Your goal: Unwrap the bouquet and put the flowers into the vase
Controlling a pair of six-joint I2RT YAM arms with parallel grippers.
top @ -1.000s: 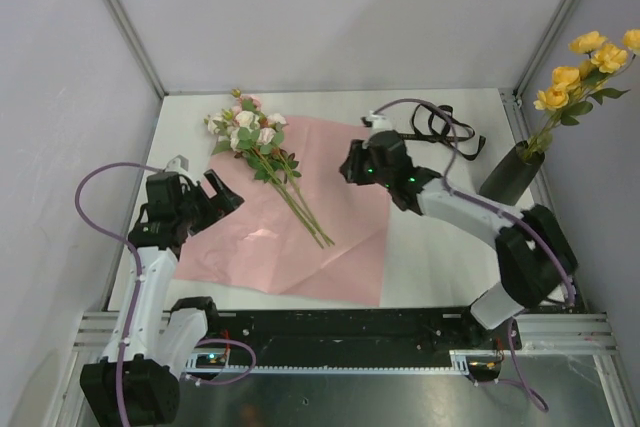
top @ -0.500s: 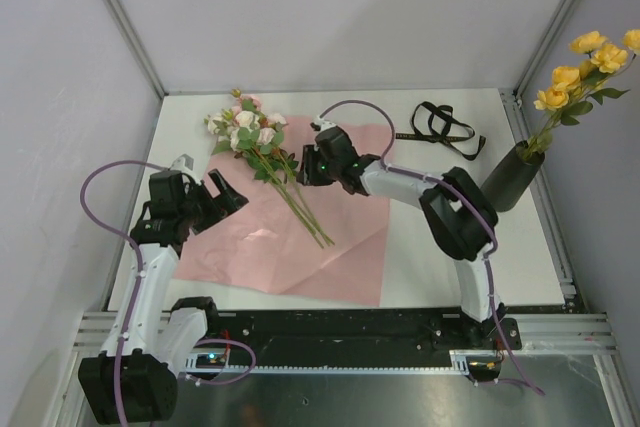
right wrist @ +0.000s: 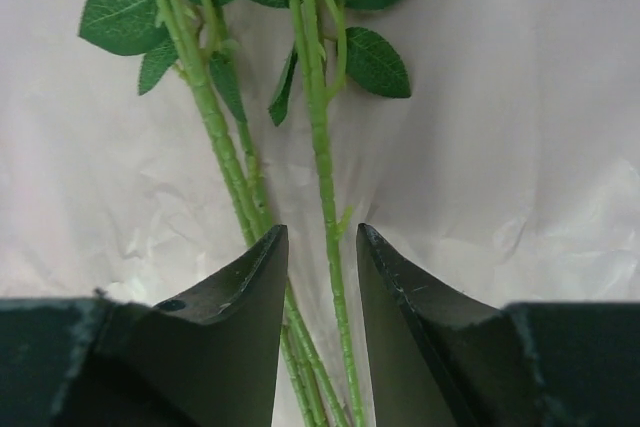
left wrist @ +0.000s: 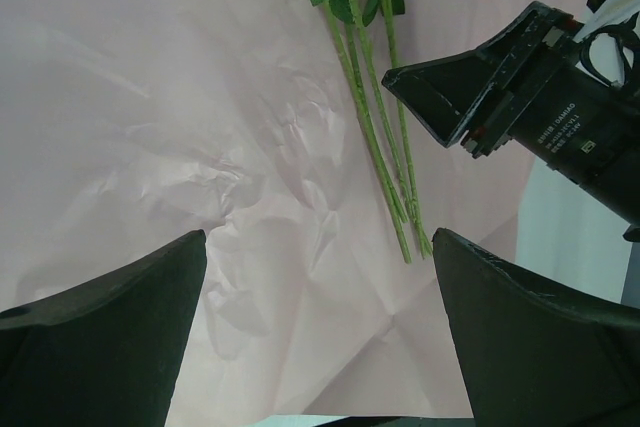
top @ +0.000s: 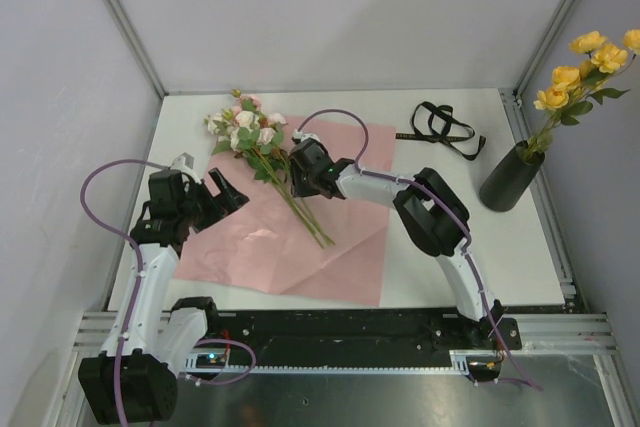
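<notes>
Right hand (right wrist: 322,237) is nearest the stems (right wrist: 325,167) — jaws apart astride them, closing line square across; left hand (left wrist: 318,239) gapes wide.

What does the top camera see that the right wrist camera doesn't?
Only the top camera shows the dark vase with yellow flowers in it, the black ribbon, the pink and white blooms and the open left gripper. Only the right wrist camera shows, close up, one of the green stems running into the gap of the open right gripper. Both show the green stems and leaves lying on the pink paper.
</notes>
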